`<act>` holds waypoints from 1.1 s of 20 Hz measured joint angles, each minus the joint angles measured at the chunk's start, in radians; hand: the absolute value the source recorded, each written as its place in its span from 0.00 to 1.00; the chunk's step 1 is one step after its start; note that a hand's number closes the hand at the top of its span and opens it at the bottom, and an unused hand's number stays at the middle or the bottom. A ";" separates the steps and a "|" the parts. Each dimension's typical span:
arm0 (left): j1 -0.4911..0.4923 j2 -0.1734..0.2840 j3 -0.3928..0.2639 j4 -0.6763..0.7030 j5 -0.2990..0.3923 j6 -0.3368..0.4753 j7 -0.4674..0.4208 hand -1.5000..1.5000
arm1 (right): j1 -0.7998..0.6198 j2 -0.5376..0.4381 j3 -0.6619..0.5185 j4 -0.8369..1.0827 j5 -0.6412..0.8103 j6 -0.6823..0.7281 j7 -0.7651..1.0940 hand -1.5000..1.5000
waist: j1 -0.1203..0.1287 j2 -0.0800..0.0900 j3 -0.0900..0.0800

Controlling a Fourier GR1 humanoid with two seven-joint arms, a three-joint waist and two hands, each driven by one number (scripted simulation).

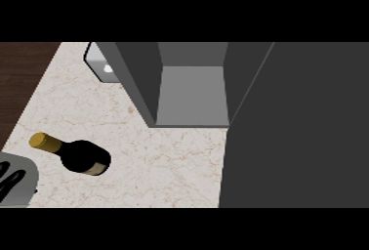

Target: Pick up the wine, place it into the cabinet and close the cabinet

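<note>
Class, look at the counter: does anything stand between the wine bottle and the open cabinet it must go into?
Nothing visible does. The wine bottle stands on bare counter, and the stretch up to the open cabinet holds no other thing. The cabinet's door is swung open to the right, off that path. The left hand shows at the lower left.

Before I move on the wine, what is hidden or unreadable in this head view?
- Right hand: not in the head view.
- Left hand: cut by the left edge; grip unreadable.
- Wine bottle: seen from above, its base is hidden by its own body.
- Cabinet: its open door covers the counter beyond it.
</note>
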 measured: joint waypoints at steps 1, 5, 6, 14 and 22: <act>-0.002 -0.004 0.006 -0.003 0.006 0.009 0.006 0.00 | 0.007 0.000 -0.004 -0.001 0.000 0.004 -0.004 0.00 | -0.001 0.000 0.000; -0.001 0.013 0.088 -0.002 0.083 -0.004 0.027 0.00 | -0.027 0.005 0.006 -0.010 0.010 -0.017 0.043 0.00 | 0.000 0.000 0.000; 0.005 0.012 0.105 -0.006 0.099 -0.008 0.032 0.00 | -0.032 0.007 0.019 -0.014 0.019 -0.024 0.056 0.00 | 0.001 -0.001 0.000; -0.070 0.061 0.240 0.037 0.220 0.010 0.102 0.00 | -0.057 -0.003 0.003 -0.031 0.025 -0.019 0.097 0.00 | -0.005 0.000 0.000; -0.152 0.046 0.273 0.177 0.169 -0.044 0.136 0.00 | -0.077 0.010 -0.001 -0.034 0.034 -0.029 0.121 0.00 | -0.010 0.002 0.000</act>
